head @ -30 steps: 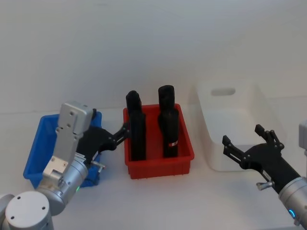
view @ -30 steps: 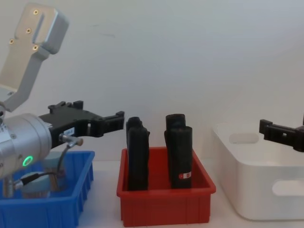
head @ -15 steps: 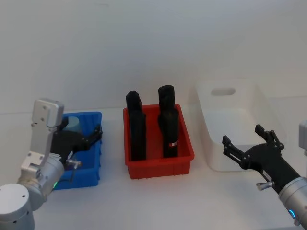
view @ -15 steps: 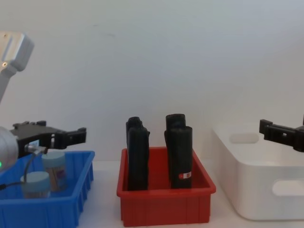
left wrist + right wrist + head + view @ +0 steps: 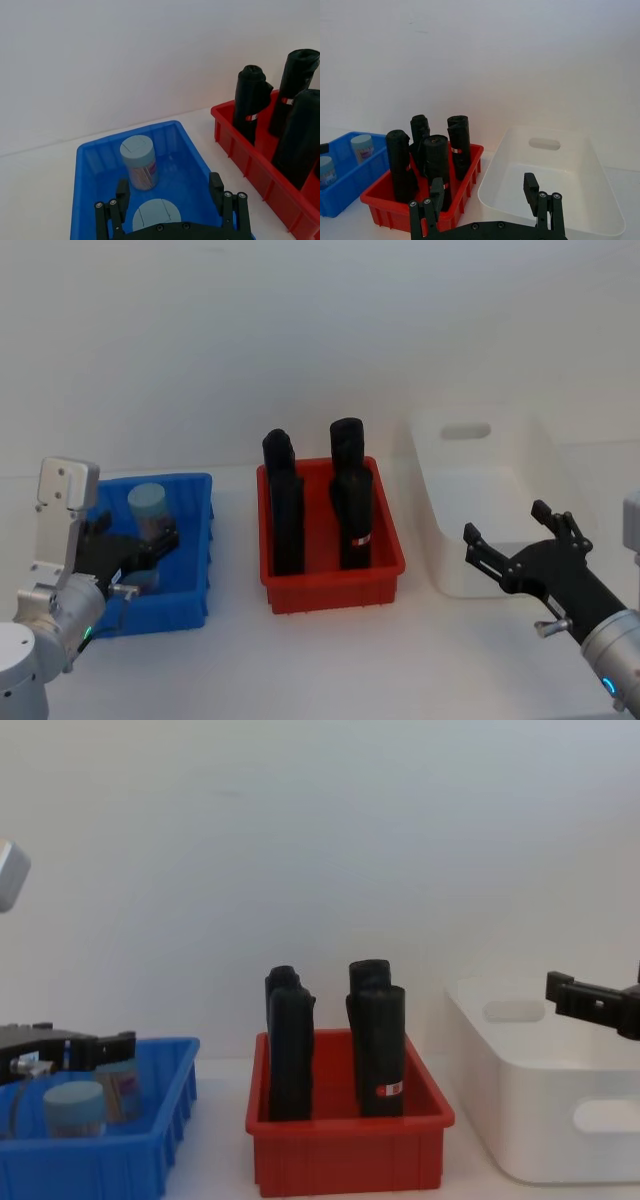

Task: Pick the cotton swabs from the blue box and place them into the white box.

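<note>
A: Where are the cotton swabs (image 5: 138,162)?

B: Two clear round tubs with pale blue lids, upright in the ribbed blue box (image 5: 195,540) at lower left. The left hand (image 5: 169,184), fingers spread and empty, has drawn back from the red bin (image 5: 335,585) to hang over them. The right hand (image 5: 505,522) is open too, before the glossy white box (image 5: 450,570).

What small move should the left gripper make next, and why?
Probably lower the left gripper straight down onto the nearer cotton swab tub: its fingers are open either side of it, over the blue box, holding nothing. The right gripper hangs open beside the white box.
</note>
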Robot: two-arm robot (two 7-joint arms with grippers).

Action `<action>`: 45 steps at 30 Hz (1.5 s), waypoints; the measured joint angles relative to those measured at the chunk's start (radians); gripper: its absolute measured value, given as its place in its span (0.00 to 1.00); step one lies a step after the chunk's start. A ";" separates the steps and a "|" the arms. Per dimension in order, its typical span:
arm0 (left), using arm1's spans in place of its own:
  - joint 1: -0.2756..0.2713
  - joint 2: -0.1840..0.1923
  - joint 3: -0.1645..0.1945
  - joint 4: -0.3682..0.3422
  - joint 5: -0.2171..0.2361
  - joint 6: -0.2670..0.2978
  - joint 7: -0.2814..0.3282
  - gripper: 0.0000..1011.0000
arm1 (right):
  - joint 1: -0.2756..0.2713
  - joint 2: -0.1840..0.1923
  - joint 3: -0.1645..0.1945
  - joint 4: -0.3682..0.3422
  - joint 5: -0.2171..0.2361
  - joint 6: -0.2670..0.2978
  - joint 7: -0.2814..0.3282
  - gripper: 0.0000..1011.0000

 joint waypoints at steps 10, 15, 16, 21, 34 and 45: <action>-0.019 -0.009 -0.007 0.059 -0.022 0.025 -0.022 0.99 | 0.000 0.000 0.000 0.000 0.000 0.000 0.000 0.99; -0.026 -0.014 -0.009 0.081 -0.028 0.032 -0.029 0.99 | 0.000 0.000 0.000 0.000 0.000 0.000 0.000 0.99; -0.027 -0.014 -0.009 0.084 -0.029 0.033 -0.030 0.99 | 0.000 0.000 0.000 0.000 0.000 0.000 0.000 0.99; -0.034 -0.019 -0.011 0.104 -0.032 0.039 -0.035 0.99 | 0.000 0.000 0.000 0.000 0.000 0.000 0.000 0.99; -0.044 -0.027 -0.013 0.134 -0.031 0.047 -0.050 0.85 | 0.000 0.000 0.000 0.000 0.000 0.000 0.000 0.99; -0.044 -0.027 -0.014 0.129 -0.016 0.047 -0.060 0.66 | 0.000 0.000 0.000 0.000 0.000 0.000 0.000 0.99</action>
